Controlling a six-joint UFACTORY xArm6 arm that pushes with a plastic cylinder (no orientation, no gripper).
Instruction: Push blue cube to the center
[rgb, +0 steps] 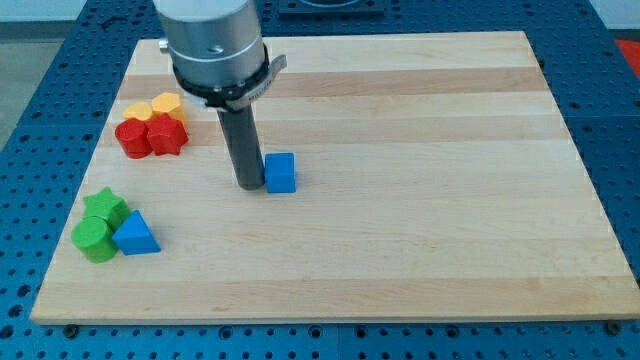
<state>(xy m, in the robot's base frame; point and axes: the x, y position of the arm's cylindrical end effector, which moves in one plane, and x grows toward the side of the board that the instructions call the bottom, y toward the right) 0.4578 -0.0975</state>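
A blue cube (281, 172) sits on the wooden board (420, 200), left of the board's middle. My tip (249, 186) is on the board right at the cube's left side, touching it or nearly so. The dark rod rises from there to the grey arm body (213, 45) at the view's top.
At the view's left, two red blocks (151, 135) sit together with two yellow blocks (153, 105) just above them. Lower left, a green star-like block (104, 207), a green cylinder (95, 240) and a blue triangular block (135, 234) cluster near the board's left edge.
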